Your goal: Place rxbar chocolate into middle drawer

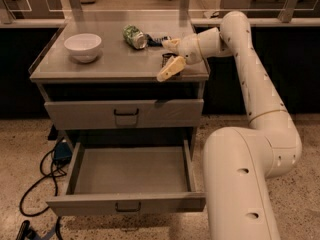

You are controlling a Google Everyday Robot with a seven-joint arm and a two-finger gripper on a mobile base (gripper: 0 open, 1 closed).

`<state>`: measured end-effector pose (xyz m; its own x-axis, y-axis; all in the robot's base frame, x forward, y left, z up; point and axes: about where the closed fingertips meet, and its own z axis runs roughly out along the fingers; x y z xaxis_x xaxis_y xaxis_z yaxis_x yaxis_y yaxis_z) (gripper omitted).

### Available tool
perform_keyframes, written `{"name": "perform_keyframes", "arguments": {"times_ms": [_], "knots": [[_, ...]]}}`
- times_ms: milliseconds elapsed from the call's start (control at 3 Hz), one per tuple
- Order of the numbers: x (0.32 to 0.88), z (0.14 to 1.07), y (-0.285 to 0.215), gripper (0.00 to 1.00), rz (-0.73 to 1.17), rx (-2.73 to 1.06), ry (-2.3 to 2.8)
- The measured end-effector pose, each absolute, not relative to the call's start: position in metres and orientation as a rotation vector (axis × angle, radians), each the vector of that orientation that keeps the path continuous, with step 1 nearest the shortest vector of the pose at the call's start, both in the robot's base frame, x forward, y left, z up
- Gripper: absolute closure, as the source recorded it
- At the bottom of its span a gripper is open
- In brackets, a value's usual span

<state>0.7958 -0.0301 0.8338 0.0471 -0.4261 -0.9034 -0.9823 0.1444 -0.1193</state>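
Our gripper (170,57) hovers at the right front corner of the cabinet top (115,64), fingers spread either side of the rxbar chocolate (167,60) lying there. We should pinch squarely across the flat bar, lift clear of the edge, then lower it into the open middle drawer (125,202).

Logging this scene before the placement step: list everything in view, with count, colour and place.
rxbar chocolate: one, dark wrapper, cabinet top, right front, at the tool.
bowl: one, white, cabinet top, left.
can: one, green, crushed, lying at the back middle of the top.
flat wrapper: one, dark blue, just right of the can.
cabinet: one, grey, centre of view.
upper drawer: one, grey, closed.
middle drawer: one, grey, pulled open below the upper one.
cables: a few, dark, on the floor left of the cabinet.
arm: one, white, reaching in from the right.
tool: one, pale, low over the top's right front, at the rxbar chocolate.
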Motion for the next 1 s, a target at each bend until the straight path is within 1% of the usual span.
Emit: {"name": "perform_keyframes", "arguments": {"times_ms": [333, 667, 1000], "knots": [[0.8052, 0.8093, -0.0465, 0.00, 0.811, -1.355, 1.580], [0.8052, 0.8096, -0.0464, 0.00, 0.811, -1.355, 1.580], [0.8052, 0.8095, -0.0464, 0.18, 0.811, -1.355, 1.580]]}}
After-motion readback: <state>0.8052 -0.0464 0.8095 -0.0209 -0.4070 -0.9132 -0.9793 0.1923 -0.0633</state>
